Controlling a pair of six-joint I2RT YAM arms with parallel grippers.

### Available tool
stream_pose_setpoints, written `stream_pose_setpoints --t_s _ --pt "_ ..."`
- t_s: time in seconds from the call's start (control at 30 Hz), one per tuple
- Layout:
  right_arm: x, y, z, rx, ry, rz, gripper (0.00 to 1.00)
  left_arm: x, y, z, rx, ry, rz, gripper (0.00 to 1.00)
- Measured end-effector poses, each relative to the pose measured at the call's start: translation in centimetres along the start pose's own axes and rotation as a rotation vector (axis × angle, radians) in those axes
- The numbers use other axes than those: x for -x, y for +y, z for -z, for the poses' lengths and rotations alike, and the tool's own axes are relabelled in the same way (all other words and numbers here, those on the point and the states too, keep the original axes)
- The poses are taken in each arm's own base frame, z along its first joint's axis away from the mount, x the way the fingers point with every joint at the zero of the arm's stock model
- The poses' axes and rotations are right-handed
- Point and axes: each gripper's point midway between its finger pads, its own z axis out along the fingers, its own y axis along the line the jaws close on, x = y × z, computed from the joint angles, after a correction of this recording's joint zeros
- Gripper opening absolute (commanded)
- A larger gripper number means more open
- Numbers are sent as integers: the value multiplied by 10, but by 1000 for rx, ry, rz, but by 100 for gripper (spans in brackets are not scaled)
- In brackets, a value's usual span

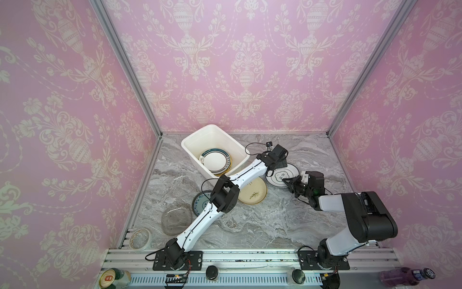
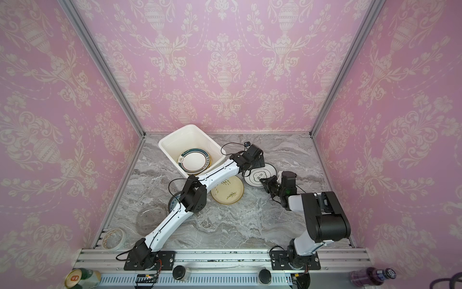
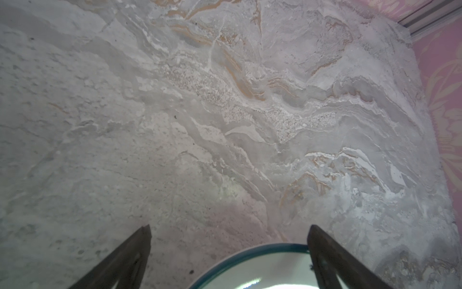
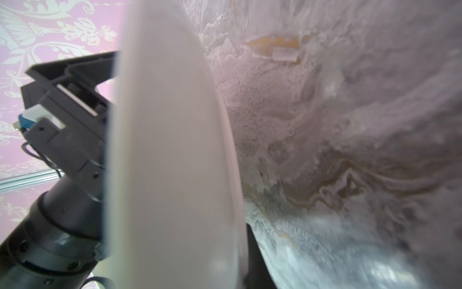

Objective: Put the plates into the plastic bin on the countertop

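Note:
The white plastic bin (image 1: 192, 140) stands at the back left of the marble countertop (image 1: 262, 225) and holds a stack of plates (image 1: 215, 161). A white dark-rimmed plate (image 1: 276, 177) lies right of it, and my right gripper (image 1: 288, 181) is shut on its near rim; the right wrist view shows its pale underside (image 4: 170, 150) edge-on. My left gripper (image 3: 230, 227) hangs open over that plate's far rim (image 3: 250, 252). A cream sprigged plate (image 1: 252, 192), a teal plate (image 1: 198, 201) and two clear glass plates (image 1: 175, 220) lie on the countertop.
My left arm (image 1: 245, 172) stretches diagonally across the teal and cream plates. A clear tape roll (image 1: 140, 239) sits at the front left corner. Aluminium rails (image 1: 250, 257) edge the front, with a can (image 1: 110, 277) and a purple bottle (image 1: 405, 276) beyond them.

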Motion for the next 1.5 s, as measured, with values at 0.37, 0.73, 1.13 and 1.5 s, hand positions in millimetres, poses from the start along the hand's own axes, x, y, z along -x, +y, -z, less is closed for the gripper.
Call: stream_pose_setpoints --t_s 0.37,0.73,1.13,1.5 --pt "-13 43 79 -89 -56 175 0 54 -74 92 -230 -91 -32 99" --pt "-54 58 156 -93 -54 216 0 111 -116 223 -386 -239 -171 99" --pt "-79 121 208 9 3 322 0 171 -45 369 -272 -340 -150 99" --pt "-100 144 205 45 100 308 0 119 90 410 134 -175 -15 99"
